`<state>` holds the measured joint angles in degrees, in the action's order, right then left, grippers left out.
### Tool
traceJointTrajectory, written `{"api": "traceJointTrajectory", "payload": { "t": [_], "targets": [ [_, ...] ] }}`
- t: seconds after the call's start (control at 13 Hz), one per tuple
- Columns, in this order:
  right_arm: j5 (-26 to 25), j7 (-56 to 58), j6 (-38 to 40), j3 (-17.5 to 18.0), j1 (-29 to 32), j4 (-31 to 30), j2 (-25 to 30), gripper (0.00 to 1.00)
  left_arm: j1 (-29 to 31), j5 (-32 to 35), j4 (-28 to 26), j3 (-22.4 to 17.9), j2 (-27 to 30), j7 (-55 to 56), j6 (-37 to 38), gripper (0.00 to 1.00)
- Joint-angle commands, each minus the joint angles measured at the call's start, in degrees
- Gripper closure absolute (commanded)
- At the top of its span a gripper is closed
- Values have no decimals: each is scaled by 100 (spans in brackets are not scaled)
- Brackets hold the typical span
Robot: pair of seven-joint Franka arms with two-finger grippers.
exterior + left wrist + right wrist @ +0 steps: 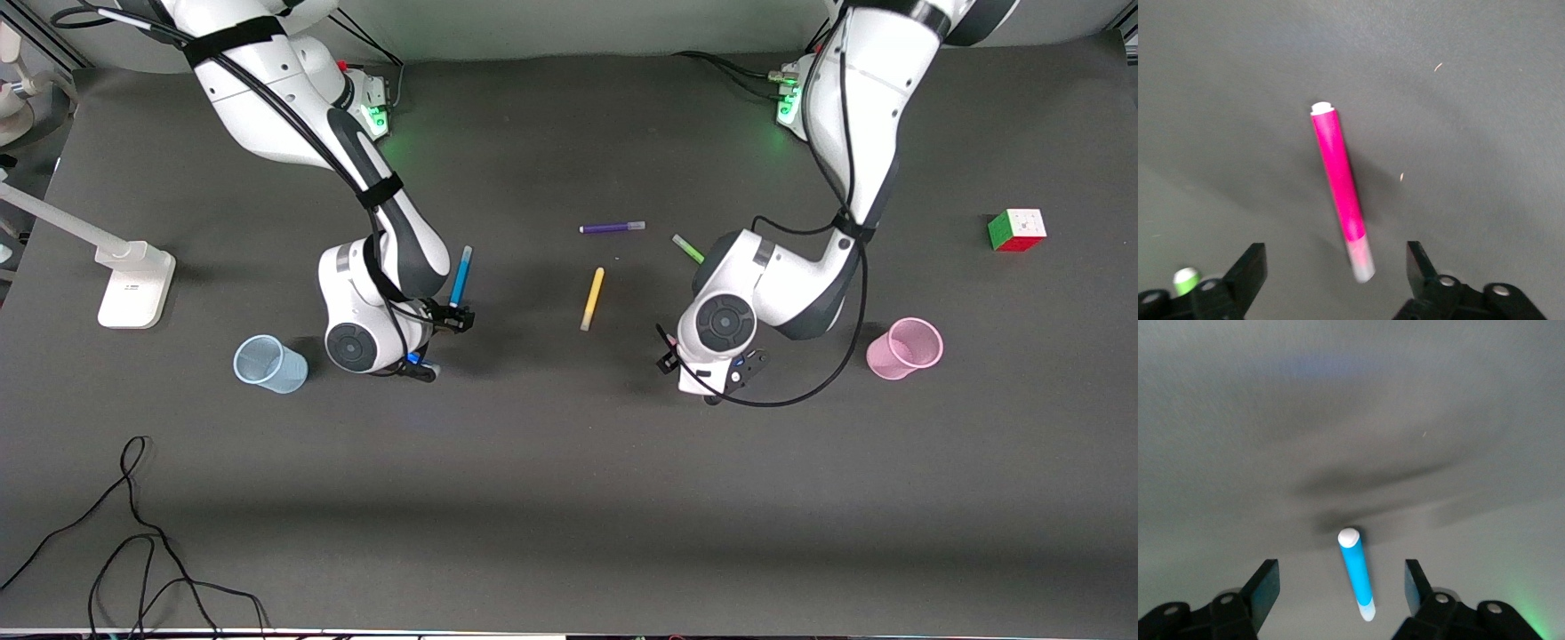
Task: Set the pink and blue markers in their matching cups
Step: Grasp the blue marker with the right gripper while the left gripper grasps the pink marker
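Here, two white arms are reaching down over a dark table (569, 498), each above a marker.

The right gripper (1341, 587) is hanging with its fingers spread apart over the blue marker (460, 276), which is lying on the table near the blue cup (269, 364); that cup is standing upright. The left gripper (1336, 270) is hanging with its fingers apart over the pink marker (1340, 188), which is lying flat between them, untouched. The pink cup (907, 348) is standing upright. A cube (1016, 230) is sitting farther from the camera than the pink cup. Yellow (592, 299), purple (612, 228) and green (687, 248) markers are lying between the arms.
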<state>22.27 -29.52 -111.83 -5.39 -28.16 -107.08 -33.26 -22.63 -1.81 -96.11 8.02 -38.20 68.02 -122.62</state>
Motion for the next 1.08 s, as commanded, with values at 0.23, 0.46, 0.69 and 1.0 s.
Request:
{"api": "traceJointTrajectory", "payload": {
  "t": [0.23, 0.46, 0.69, 1.0],
  "targets": [
    [366, -28, -674, 3, -199, -595, 145, 40, -13, -329, -171, -29, -135, 246, -500, 40],
    [374, -28, -691, 3, -181, -595, 145, 88, -22, -329, -163, -29, -126, 246, -491, 75],
    [410, -116, -717, -32, -146, -577, 118, 100, -4, -329, -145, -29, -56, 246, -360, 100],
    [331, -89, -612, -120, -93, -559, 670, 100, 451, -276, 607, -55, 330, 63, 1199, 100]
  ]
}}
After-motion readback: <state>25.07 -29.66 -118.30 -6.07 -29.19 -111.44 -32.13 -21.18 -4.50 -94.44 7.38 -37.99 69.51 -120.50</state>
